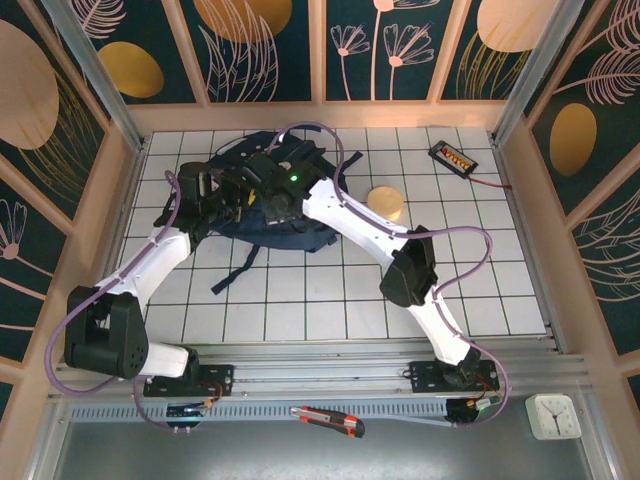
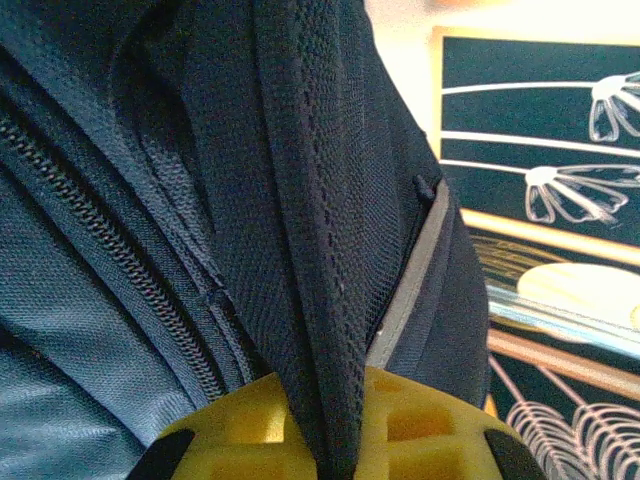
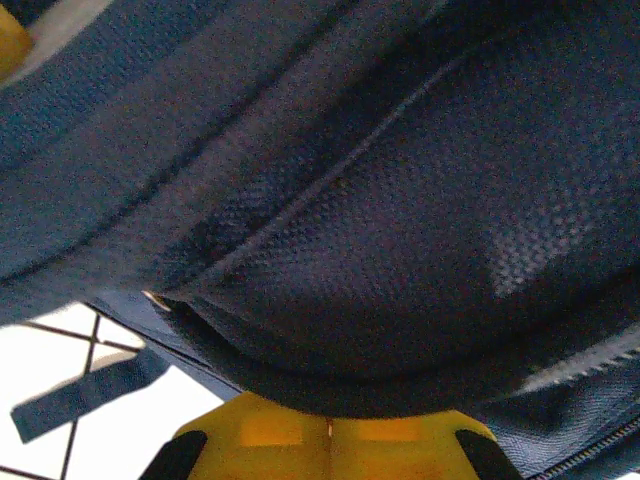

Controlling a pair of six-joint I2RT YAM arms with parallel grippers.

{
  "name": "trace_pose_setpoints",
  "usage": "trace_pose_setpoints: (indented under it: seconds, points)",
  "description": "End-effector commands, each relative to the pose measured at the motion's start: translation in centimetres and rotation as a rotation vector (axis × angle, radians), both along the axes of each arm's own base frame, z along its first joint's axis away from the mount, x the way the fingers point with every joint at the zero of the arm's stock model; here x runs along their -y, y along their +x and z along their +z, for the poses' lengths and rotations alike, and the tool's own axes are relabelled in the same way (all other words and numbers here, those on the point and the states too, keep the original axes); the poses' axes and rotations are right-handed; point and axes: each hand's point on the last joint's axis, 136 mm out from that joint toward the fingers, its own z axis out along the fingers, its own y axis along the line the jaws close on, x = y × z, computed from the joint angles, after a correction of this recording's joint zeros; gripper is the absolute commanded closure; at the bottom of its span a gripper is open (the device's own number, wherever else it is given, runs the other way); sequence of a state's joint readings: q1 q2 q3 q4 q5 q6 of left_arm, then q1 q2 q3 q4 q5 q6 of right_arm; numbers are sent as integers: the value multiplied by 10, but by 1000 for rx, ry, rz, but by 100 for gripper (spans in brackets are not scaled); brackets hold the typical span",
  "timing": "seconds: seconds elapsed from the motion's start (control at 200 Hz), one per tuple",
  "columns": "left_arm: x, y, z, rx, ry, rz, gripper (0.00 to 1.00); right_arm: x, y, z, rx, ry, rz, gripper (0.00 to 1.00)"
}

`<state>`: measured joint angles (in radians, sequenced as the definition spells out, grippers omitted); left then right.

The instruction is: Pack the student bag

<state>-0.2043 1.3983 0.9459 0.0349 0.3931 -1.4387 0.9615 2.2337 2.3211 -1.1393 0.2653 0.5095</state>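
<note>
We judged the packing barely begun; no item was entering the student bag (image 1: 285,238).
Our left tool (image 2: 325,435) pinched a mesh fold of it between its fingers; our right tool (image 3: 330,430) was fully closed at its padded edge, hold unclear.

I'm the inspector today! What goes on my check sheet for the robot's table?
Surface: white tiled table with dark grid lines.
Job's things: the navy student bag lies left of centre towards the far side, with straps trailing nearward.
Clutter: gold disc right of the bag; black gadget at the far right; box cutter and white clock on the near metal ledge.
Grippers: left gripper has its jaws shut on a fold of the bag; right gripper has its jaws shut on the bag's padded edge.
Cables: purple cables hang in loops; a red wire leaves the gadget.
Surroundings: dark flower-patterned wall panels.
</note>
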Motion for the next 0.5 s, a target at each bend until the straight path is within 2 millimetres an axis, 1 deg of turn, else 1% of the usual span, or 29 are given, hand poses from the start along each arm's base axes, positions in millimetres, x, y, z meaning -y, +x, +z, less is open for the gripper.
trace_pose_setpoints:
  seconds: [0.0, 0.065, 0.13, 0.185, 0.265, 0.31, 0.405, 0.495]
  points:
    - [-4, 6, 38, 169, 79, -34, 100, 31, -8, 8, -51, -21, 104, 100]
    - [-7, 4, 36, 168, 96, -33, 100, 45, -8, 0, -112, 9, 111, 100]
    - [-11, 2, 36, 168, 116, -31, 100, 52, -10, -4, -168, 76, 138, 100]
    - [-14, 1, 31, 159, 142, -32, 100, 60, -9, 0, -182, 118, 131, 100]
    - [-17, 2, 35, 171, 178, -36, 100, 68, -5, 4, -199, 158, 147, 100]
    - [-17, 2, 36, 174, 190, -38, 100, 69, -5, 5, -219, 183, 167, 100]
    - [-18, 2, 35, 175, 201, -42, 100, 82, 3, -2, -217, 140, 160, 100]
    - [-19, 0, 34, 175, 208, -46, 100, 103, 17, -11, -201, 82, 122, 100]
